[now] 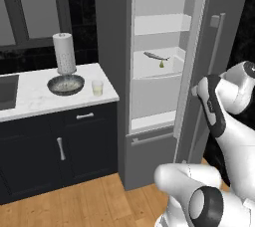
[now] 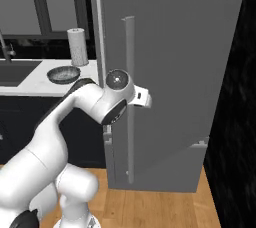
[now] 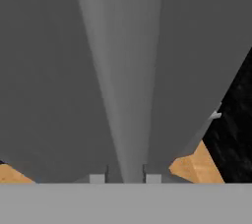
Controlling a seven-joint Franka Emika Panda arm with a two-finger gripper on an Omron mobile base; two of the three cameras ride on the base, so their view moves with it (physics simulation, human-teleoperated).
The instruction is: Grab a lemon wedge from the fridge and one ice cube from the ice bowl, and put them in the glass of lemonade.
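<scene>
The fridge [image 1: 114, 47] stands with its door [image 1: 197, 32] swung open, showing white shelves. On the middle shelf lies the tiny yellowish-green lemon wedge [image 1: 161, 64], just below a grey fish-shaped object [image 1: 155, 56]. My gripper [image 3: 125, 178] is at the door's long vertical handle [image 3: 123, 70], which runs between the fingertips [image 3: 97, 178]; the jaws are open around it. In the right base view the gripper [image 2: 136, 97] meets the handle [image 2: 129, 62] at mid height. On the counter sit the ice bowl [image 1: 65, 84] and, just right of it, the glass of lemonade [image 1: 97, 87].
A white paper-towel roll [image 1: 63, 52] stands behind the bowl. The white counter [image 1: 30, 99] tops dark navy cabinets [image 1: 60, 146] left of the fridge. Wooden floor [image 1: 89, 201] lies below, and a black wall [image 2: 235, 97] stands to the right.
</scene>
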